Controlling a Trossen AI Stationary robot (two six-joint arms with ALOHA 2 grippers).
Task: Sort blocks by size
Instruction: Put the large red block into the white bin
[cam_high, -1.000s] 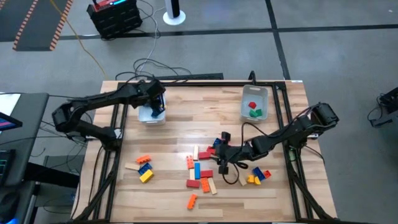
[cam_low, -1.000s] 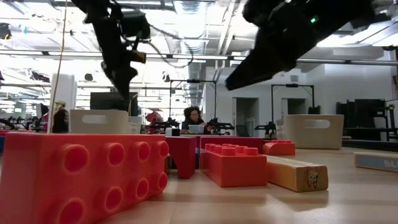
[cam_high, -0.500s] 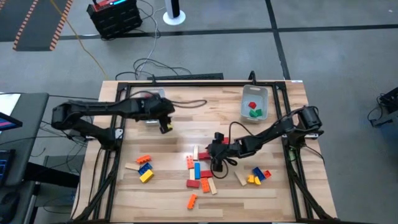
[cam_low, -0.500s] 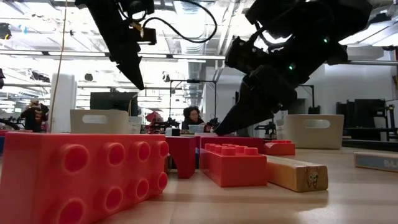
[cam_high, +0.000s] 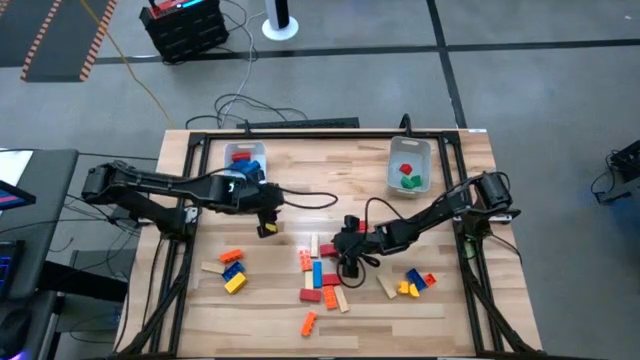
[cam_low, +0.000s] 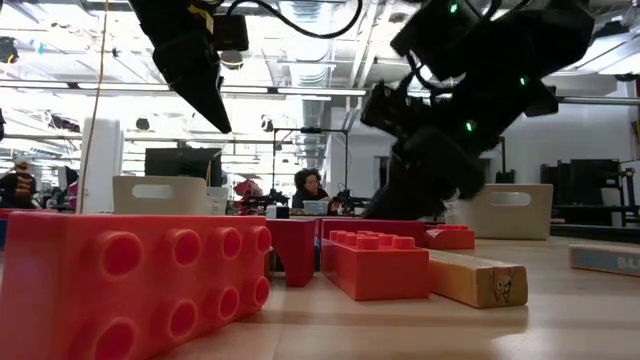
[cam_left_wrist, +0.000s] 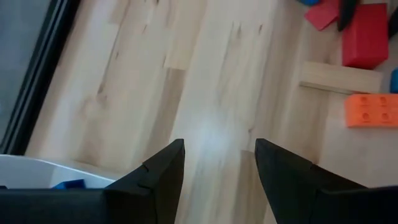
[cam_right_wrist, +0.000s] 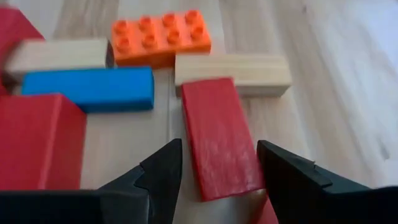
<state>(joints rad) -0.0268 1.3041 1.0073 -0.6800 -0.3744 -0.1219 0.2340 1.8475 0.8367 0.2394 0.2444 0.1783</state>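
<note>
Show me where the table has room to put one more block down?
The bare wooden table between the clear plastic bin with blue blocks and the clear plastic bin with red and green blocks is free. So is the front edge. The middle pile of coloured blocks is crowded, with the right tool over it.

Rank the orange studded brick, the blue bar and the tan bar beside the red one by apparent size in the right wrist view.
1. blue bar
2. tan bar, close to the blue one in length but thinner; unsure
3. orange studded brick, which lies farthest from the camera, so it may look smaller than it is
</note>
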